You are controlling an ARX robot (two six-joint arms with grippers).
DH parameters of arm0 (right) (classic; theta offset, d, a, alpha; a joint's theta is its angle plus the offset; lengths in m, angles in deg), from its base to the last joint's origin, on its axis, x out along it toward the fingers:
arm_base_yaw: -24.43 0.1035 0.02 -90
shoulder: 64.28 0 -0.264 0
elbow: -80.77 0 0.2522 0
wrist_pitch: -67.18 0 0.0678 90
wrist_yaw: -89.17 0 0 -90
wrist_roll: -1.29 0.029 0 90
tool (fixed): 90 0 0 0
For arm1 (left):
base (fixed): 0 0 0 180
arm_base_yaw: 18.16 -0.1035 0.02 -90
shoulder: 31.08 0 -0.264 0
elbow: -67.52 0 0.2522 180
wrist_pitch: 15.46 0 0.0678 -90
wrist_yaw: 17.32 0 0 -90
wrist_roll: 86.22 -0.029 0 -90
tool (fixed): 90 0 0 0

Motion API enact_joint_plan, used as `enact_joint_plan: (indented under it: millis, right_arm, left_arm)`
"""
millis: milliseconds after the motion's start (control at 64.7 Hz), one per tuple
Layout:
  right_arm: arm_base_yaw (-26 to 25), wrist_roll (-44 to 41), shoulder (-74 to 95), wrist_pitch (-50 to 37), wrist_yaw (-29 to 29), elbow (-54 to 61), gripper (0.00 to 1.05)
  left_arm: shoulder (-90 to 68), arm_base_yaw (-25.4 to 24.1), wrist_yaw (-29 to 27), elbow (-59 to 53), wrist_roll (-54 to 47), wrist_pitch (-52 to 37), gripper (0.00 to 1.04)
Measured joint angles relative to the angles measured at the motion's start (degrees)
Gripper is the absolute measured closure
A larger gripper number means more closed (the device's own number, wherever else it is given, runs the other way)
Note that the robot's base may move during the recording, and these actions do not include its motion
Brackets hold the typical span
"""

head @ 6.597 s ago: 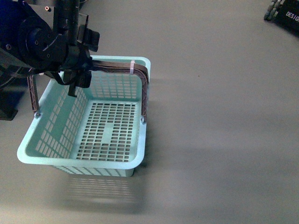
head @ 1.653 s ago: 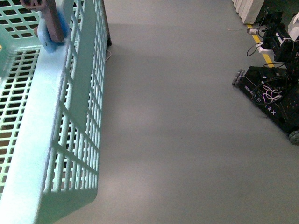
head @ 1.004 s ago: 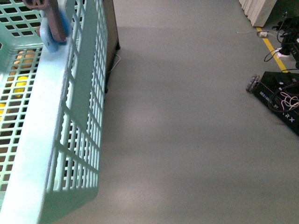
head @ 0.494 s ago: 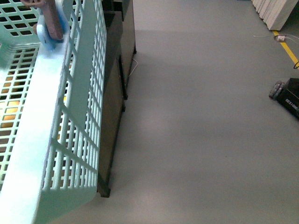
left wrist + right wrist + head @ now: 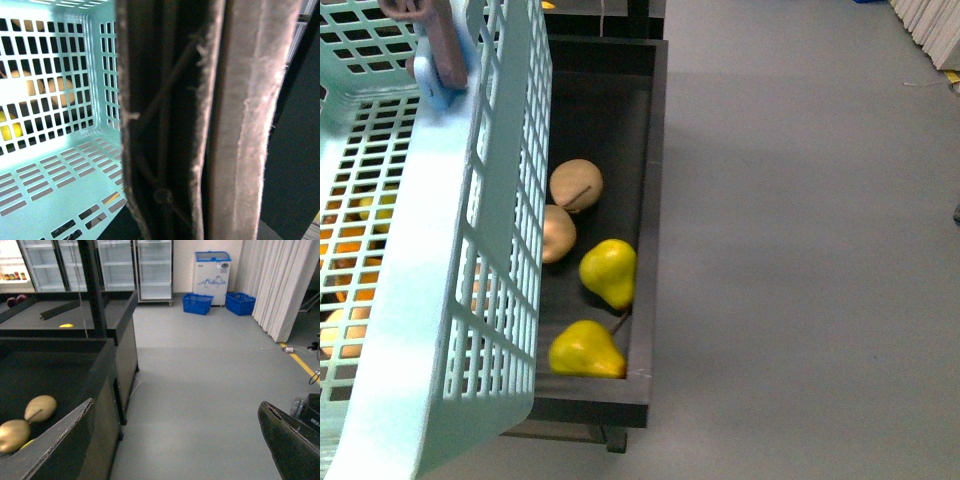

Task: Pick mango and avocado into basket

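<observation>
At near left, basket [image 5: 500, 200]: hung off the floor [image 5: 800, 250], tipped steeply, slotted wall turned toward the middle; nothing inside as far as the left wrist view shows.
Handle [image 5: 165, 125]: brown, zip-tie knot on it, running from top to bottom of the left wrist view; the carrying point, hence the tilt of everything below it.
Left gripper [image 5: 215, 130]: one pale-edged finger pressed flat against the handle; judged clamped on it, bearing the basket and leaving the other arm free to pick.
Right gripper [image 5: 175, 405]: jaws spread wide, nothing between them; near the bin's right wall, facing the far end of the room; probably held ready for a reach.
Bin [image 5: 655, 200]: dark and low, just right of the basket and partly under it; likely why the basket hangs here, for a short carry from fruit to basket.
Yellow fruits [image 5: 608, 272]: two, pear-shaped, at the near end by the right wall.
Tan fruits [image 5: 576, 185]: two, farther in, just beside each other, one half hidden by the basket wall.
Orange patches [image 5: 64, 91]: more fruit behind the lattice, too broken up to name.
Mango and avocado: neither identifiable; none in the basket.
Step, as a judgement: lining up at the bin, picking not begun.
</observation>
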Motion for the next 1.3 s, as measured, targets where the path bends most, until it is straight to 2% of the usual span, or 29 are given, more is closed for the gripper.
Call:
enact_joint_plan:
  millis: [1298]
  right_arm:
    - [0.0, 0.0, -0.02, 0.0, 0.02, 0.0, 0.09]
  left_arm:
    - [0.09, -0.04, -0.07, 0.02, -0.04, 0.02, 0.89]
